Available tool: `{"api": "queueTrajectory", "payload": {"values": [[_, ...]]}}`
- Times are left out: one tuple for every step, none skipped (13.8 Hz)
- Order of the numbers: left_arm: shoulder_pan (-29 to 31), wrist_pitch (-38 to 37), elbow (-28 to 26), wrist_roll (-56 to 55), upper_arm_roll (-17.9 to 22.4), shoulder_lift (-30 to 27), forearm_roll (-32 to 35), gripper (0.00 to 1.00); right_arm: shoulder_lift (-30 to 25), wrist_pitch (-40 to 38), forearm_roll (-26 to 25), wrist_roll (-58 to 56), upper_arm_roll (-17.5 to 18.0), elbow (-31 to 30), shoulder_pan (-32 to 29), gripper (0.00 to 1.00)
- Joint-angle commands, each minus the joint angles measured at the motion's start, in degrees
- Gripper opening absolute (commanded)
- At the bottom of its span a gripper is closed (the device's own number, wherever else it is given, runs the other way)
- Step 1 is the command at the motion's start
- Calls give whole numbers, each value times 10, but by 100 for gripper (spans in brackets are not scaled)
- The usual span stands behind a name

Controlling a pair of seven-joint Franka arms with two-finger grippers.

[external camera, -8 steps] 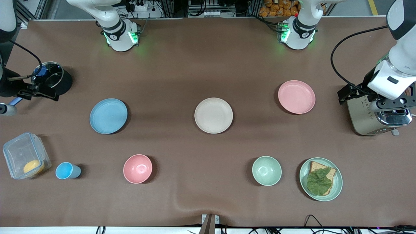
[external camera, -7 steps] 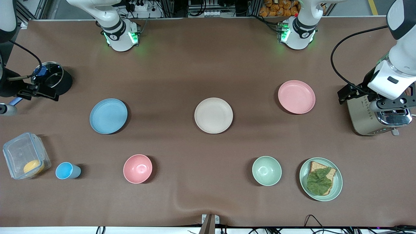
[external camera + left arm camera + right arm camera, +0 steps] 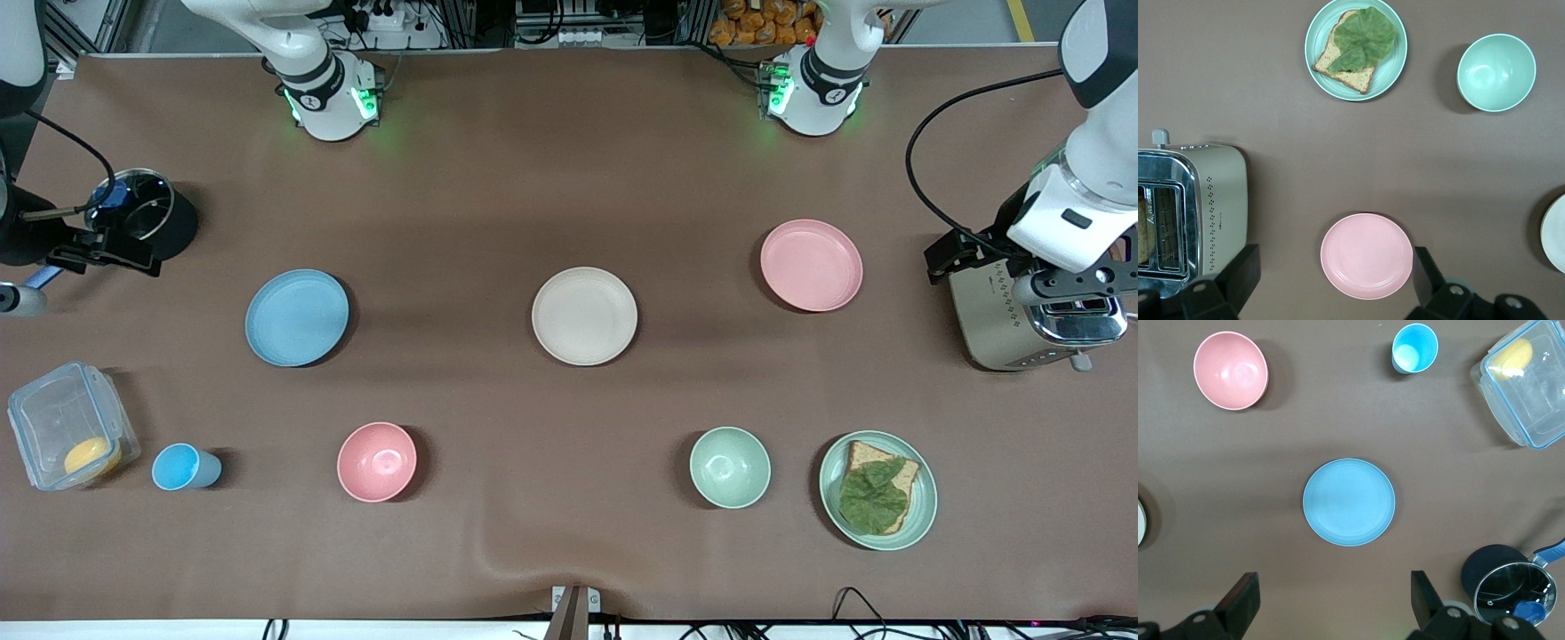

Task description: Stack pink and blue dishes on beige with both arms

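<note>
The beige plate (image 3: 584, 316) lies mid-table. The blue plate (image 3: 296, 317) lies beside it toward the right arm's end, the pink plate (image 3: 811, 265) toward the left arm's end and a little farther from the front camera. All three are bare and apart. My left gripper (image 3: 1336, 267) hangs high over the pink plate (image 3: 1367, 255), open wide and empty, its fingers (image 3: 1245, 270) spanning the plate. My right gripper (image 3: 1333, 587) hangs high over bare cloth beside the blue plate (image 3: 1349, 502), also open and empty.
A toaster (image 3: 1022, 320) stands at the left arm's end. Nearer the front camera are a pink bowl (image 3: 376, 461), a blue cup (image 3: 182, 468), a green bowl (image 3: 730, 467), a green plate (image 3: 925, 498) with a sandwich and a clear box (image 3: 67, 436). A black pot (image 3: 142, 213) stands at the right arm's end.
</note>
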Motion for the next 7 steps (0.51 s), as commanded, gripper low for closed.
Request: {"api": "queueTrajectory", "payload": {"values": [[3,-13,12,6,-2,2,-4,100,6,-7,-7,9,-2,11,2,100],[3,-13,11,8,-2,2,-5,100,6,-7,-7,9,-1,11,2,100],[4,-13,10,8,-2,2,-5,100,6,-7,-7,9,-2,11,2,100],[4,-13,10,8,-2,2,-5,100,6,-7,-7,9,-1,11,2,100],[5,-13,10,8,-2,1,-5,100,6,-7,-7,1,-2,10,2,100],[4,-13,10,8,-2,2,-5,100,6,-7,-7,1,-2,9,1,100],[3,-13,10,7,-2,2,-5,100,6,-7,-7,1,-2,9,1,100]]}}
